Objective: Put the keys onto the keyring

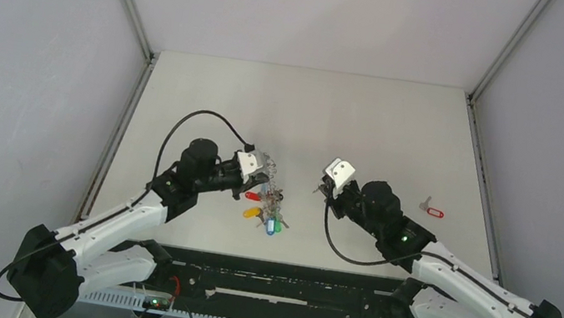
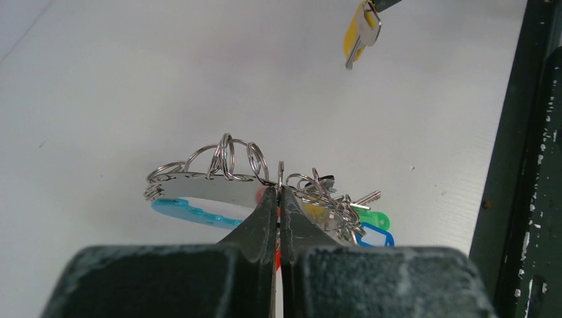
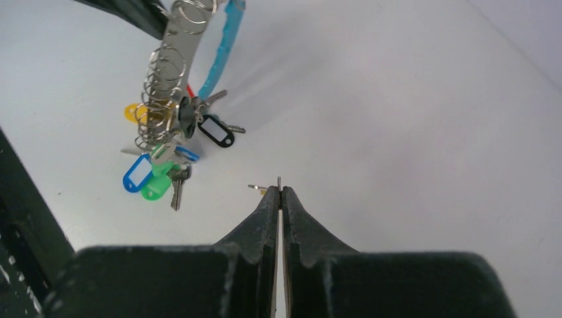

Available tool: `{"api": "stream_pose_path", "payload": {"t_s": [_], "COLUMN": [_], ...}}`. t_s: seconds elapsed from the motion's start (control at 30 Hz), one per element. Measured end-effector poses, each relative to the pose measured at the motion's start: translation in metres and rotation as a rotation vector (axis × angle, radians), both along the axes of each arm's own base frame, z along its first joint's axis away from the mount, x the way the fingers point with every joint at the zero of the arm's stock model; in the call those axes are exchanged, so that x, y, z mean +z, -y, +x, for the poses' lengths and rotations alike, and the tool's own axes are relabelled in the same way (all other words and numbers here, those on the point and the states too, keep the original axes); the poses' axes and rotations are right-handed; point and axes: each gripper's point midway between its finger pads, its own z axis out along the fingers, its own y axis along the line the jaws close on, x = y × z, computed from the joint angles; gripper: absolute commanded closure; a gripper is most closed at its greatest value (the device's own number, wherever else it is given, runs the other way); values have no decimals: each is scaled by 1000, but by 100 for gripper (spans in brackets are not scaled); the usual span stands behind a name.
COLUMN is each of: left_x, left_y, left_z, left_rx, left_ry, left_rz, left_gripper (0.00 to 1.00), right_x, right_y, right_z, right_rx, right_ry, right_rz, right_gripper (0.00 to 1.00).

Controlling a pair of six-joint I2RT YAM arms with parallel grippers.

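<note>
Threading step, apparently: the left gripper (image 2: 279, 199) pinches the keyring (image 2: 199, 187); the right gripper (image 3: 280, 195) pinches the yellow-tagged key (image 2: 361, 32). Next: carry the key left, onto the ring's opening.

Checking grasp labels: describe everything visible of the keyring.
The keyring is a large loop: a flat shiny metal band with a cyan section. Many small split rings thread it, carrying keys with blue, green, yellow, red and black-rimmed tags, bunched at one end. The left gripper is shut on it, holding it near the table middle.
</note>
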Motion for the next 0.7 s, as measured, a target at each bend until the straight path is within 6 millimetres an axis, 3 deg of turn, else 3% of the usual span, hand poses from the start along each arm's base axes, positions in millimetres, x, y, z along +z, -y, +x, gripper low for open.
{"api": "stream_pose_path", "payload": {"t_s": [0.2, 0.37, 0.7], "left_x": [6, 7, 8], "left_y": [4, 8, 12], "left_z": [-8, -14, -21], "left_rx": [-54, -102, -150], "left_ry": [18, 22, 23], "left_rz": [-16, -24, -32], "left_gripper": [100, 100, 100], "right_x": [22, 46, 28], "right_y": [-6, -22, -34], "right_z": [-15, -17, -22], "right_rx": [154, 268, 414], "right_ry": [59, 95, -24], "right_rz": [-58, -81, -220], "right_gripper": [100, 100, 100]}}
